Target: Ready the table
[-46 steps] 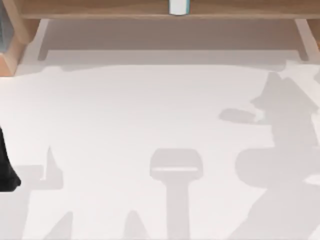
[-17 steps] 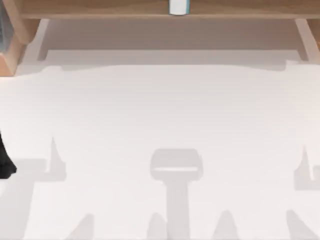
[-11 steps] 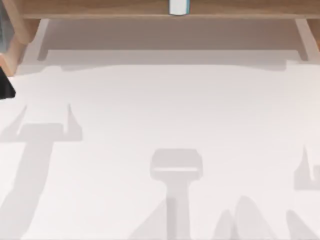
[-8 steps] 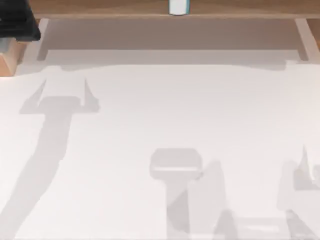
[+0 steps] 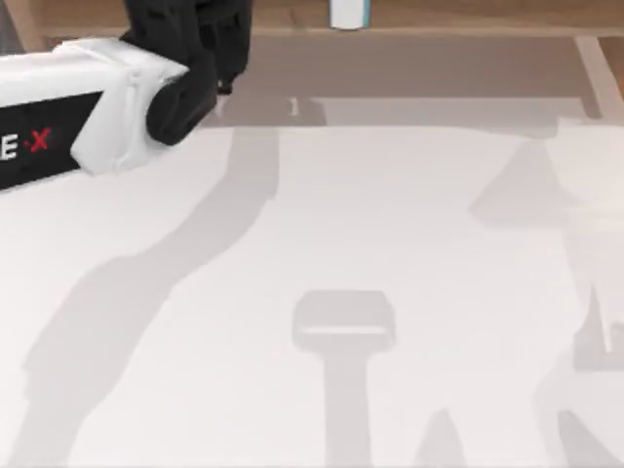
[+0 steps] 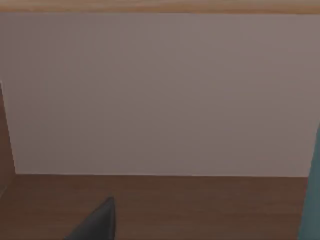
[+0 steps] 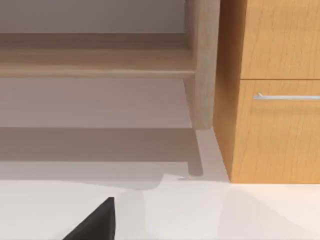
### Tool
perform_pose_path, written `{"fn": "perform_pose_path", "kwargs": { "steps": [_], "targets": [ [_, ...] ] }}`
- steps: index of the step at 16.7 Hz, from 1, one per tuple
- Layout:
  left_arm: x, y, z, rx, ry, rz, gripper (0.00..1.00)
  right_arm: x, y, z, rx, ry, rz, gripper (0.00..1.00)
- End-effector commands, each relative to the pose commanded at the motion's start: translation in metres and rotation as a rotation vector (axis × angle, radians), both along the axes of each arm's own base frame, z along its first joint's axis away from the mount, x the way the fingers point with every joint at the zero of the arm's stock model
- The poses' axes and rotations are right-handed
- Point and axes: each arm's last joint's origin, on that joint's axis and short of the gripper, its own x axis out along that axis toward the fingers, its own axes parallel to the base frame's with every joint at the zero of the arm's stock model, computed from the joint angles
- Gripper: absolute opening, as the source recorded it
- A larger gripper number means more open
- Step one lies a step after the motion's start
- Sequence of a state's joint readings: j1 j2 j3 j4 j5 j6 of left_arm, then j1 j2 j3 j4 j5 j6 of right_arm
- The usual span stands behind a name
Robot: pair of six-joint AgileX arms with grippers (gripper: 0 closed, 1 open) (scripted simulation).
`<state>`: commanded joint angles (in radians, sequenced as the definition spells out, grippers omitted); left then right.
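Seen from above, the left arm [image 5: 88, 107] reaches in from the left edge toward the far left of the wooden shelf [image 5: 439, 15]. Its dark left gripper [image 5: 210, 49] sits at the shelf's edge; whether its fingers are apart or together cannot be told. The white table [image 5: 322, 224] spreads below, taking up most of the scene. This looks like an early reaching step, judging by the bare tabletop; next the gripper probably needs to line up with something on the shelf. One small white and teal object [image 5: 348, 13] stands at the shelf's middle. Counted: one arm, one shelf, one table, one drawer handle [image 7: 285, 97] on a cabinet.
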<state>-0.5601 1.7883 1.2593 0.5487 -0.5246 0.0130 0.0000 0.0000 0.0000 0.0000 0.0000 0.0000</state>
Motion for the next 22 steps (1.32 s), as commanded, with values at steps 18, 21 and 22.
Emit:
{"fn": "perform_pose_path", "kwargs": {
  "steps": [18,21,22],
  "targets": [
    [0.054,-0.105,-0.083,-0.002,-0.002,-0.001,1.00,0.000,0.000,0.000,0.000,0.000,0.000,1.00],
    [0.062,-0.105,-0.083,-0.002,-0.002,-0.001,1.00,0.000,0.000,0.000,0.000,0.000,0.000,1.00],
    [0.062,-0.105,-0.083,-0.002,-0.002,-0.001,1.00,0.000,0.000,0.000,0.000,0.000,0.000,1.00]
  ]
}}
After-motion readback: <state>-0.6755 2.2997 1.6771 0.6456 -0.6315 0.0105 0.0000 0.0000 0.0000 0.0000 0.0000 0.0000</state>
